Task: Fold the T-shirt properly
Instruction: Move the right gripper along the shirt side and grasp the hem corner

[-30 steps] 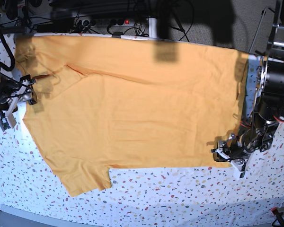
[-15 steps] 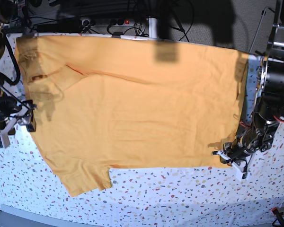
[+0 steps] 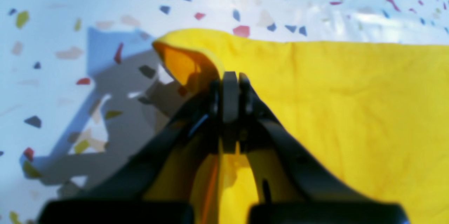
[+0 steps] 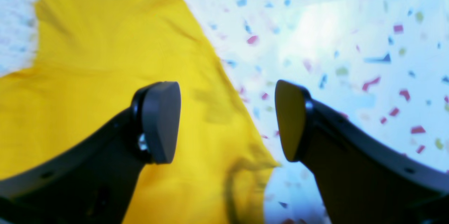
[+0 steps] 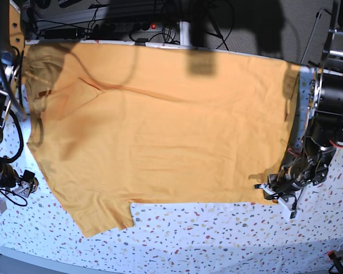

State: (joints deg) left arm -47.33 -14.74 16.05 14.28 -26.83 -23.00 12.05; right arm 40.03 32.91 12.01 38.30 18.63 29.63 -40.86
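The orange-yellow T-shirt (image 5: 160, 125) lies spread flat on the speckled table, with one sleeve at the front left (image 5: 100, 214). My left gripper (image 5: 272, 191) is shut on the shirt's front right hem corner, and in the left wrist view (image 3: 229, 80) the cloth curls up over the closed fingertips. My right gripper (image 5: 20, 184) is open and empty at the shirt's left edge. In the right wrist view (image 4: 228, 119) the shirt (image 4: 87, 76) lies under the left finger (image 4: 159, 122), and its edge runs between the fingers. A blurred dark curved mark (image 4: 228, 185) shows near that edge.
The table cover (image 5: 217, 234) is white with coloured flecks. Cables and a power strip (image 5: 131, 27) run along the back edge. The left arm's motors and wiring (image 5: 331, 97) stand at the right edge. Loose cables (image 5: 3, 197) lie by the right gripper.
My right gripper has moved from the folded sleeve area down along the shirt's left edge toward the table front. The left gripper stays shut on the hem corner.
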